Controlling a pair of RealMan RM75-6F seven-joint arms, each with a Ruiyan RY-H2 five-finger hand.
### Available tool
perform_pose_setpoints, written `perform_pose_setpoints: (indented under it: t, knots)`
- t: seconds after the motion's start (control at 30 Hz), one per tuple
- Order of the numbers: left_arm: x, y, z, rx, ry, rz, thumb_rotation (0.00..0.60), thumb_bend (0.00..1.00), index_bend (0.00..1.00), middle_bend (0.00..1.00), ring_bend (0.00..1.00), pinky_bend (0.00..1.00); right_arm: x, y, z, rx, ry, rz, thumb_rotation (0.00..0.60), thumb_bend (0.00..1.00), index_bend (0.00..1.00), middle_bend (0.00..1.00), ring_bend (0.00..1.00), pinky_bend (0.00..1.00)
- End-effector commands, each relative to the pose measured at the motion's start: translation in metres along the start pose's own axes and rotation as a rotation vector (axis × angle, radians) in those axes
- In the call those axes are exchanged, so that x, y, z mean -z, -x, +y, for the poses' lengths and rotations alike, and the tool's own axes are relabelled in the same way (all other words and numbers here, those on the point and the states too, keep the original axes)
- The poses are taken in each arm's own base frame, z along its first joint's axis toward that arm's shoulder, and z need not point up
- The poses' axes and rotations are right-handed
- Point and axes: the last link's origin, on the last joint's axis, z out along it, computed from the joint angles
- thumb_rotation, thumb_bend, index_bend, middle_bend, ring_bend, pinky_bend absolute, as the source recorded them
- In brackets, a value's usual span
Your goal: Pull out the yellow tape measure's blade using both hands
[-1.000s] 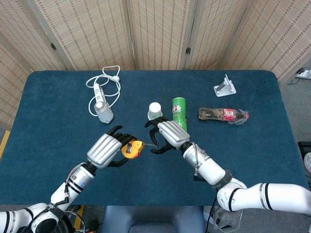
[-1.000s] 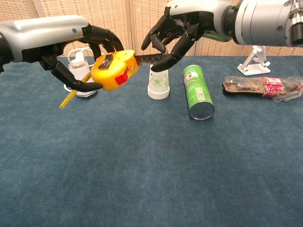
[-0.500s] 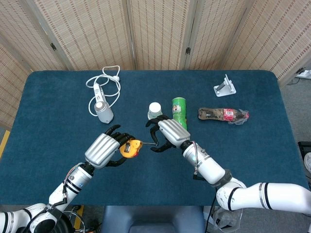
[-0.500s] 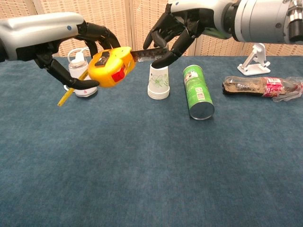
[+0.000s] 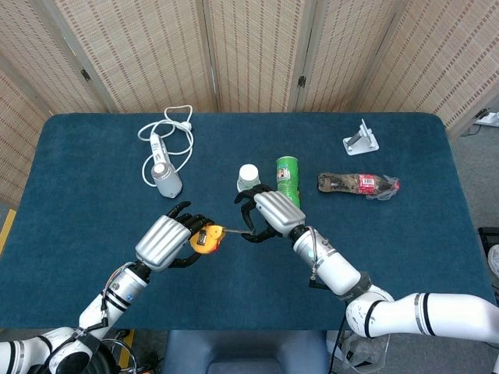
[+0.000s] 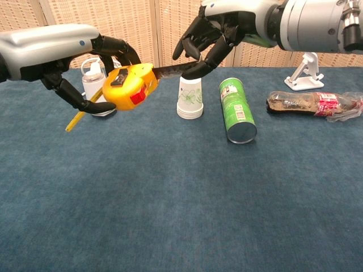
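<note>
My left hand [image 6: 93, 68] [image 5: 168, 240] grips the yellow tape measure [image 6: 129, 86] [image 5: 204, 238], held up above the blue table. A short length of dark blade [image 6: 170, 70] [image 5: 234, 231] runs from the case to the right. My right hand [image 6: 212, 37] [image 5: 269, 214] pinches the blade's end between thumb and finger, the other fingers spread. A yellow strap [image 6: 79, 112] hangs from the case down to the left.
Behind the hands stand a stack of paper cups [image 6: 190, 97], a green chip can [image 6: 237, 109] lying on its side, and a wrapped bottle [image 6: 312, 103]. A white charger with cable [image 5: 164, 156] lies back left, a white stand [image 5: 360, 140] back right.
My left hand has drawn the tape case a little to the left, away from the right hand. More blade shows between the two hands now.
</note>
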Motion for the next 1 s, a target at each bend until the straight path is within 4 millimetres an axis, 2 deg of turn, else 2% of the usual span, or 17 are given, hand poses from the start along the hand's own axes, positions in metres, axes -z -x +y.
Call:
perform_pose_setpoints:
  t: [0.03,0.23,0.53,1.0]
  knots:
    - [0.000,0.002,-0.001,0.000,-0.003,-0.002,0.600,0.42,0.56,0.54,0.47,0.16,0.000,0.000,0.001,0.001,0.004,0.000,0.600,0.37,0.74,0.29,0.20,0.12]
    - [0.000,0.005,-0.004,-0.001,-0.009,-0.009,0.600,0.42,0.56,0.54,0.47,0.16,-0.001,0.000,0.004,0.000,0.008,0.002,0.600,0.46,0.74,0.30,0.21,0.12]
    - [0.003,0.012,-0.014,-0.012,-0.030,-0.023,0.600,0.42,0.56,0.54,0.47,0.16,0.008,-0.007,0.006,-0.007,0.004,0.013,0.600,0.48,0.75,0.30,0.21,0.12]
    - [0.014,0.040,-0.062,-0.038,-0.138,-0.094,0.600,0.42,0.56,0.54,0.47,0.15,0.060,-0.046,0.019,-0.008,0.031,0.075,0.600,0.48,0.76,0.30,0.20,0.12]
